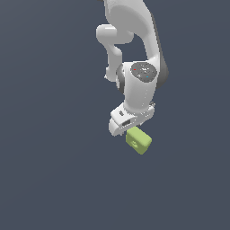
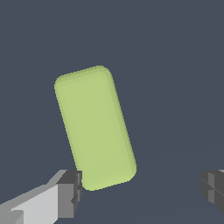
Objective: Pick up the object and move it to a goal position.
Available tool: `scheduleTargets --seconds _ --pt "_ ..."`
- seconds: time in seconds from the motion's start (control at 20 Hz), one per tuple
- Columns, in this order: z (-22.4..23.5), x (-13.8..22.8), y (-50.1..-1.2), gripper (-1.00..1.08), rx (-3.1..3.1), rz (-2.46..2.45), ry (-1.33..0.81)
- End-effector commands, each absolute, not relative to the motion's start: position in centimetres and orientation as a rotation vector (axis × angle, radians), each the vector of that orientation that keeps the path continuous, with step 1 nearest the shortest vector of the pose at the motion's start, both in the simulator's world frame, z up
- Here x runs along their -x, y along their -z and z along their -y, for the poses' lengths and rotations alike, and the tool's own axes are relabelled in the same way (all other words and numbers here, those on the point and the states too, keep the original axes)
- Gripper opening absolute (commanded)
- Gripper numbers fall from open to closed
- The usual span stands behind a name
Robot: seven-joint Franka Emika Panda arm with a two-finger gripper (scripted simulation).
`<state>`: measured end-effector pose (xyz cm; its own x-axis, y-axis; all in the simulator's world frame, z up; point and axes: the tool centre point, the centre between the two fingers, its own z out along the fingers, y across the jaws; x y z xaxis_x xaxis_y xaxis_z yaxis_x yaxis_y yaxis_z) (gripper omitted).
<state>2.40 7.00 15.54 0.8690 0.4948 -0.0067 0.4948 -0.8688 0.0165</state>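
Note:
The object [image 1: 138, 140] is a small lime-green rounded block with a small round mark on one face; in the exterior view it lies close to the white hand. My gripper [image 1: 129, 127] hovers off to one side of it. In the wrist view the object [image 2: 94, 127] appears as a long rounded rectangle, slightly tilted. My gripper [image 2: 142, 191] is open, its two dark fingertips [image 2: 71, 192] far apart. The block's near end sits close beside one fingertip, and a wide gap separates it from the other. Nothing is held.
A plain dark grey-blue surface [image 1: 49, 157] fills both views. The white arm [image 1: 134, 40] rises from the hand toward the top of the exterior view. No other objects or goal marker show.

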Motion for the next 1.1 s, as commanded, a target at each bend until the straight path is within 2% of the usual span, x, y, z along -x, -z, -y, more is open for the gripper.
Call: scheduleTargets --seconds 0.0,0.45,1.05 --pt "-8.3 -2.7 -15.3 1.0 -2.991 -0.918 0.004" --pt "-11.2 -3.2 -14.7 1.0 -2.915 -1.167 0.001" --pt "-11.5 -3.2 -13.2 1.0 -2.905 -1.197 0.0"
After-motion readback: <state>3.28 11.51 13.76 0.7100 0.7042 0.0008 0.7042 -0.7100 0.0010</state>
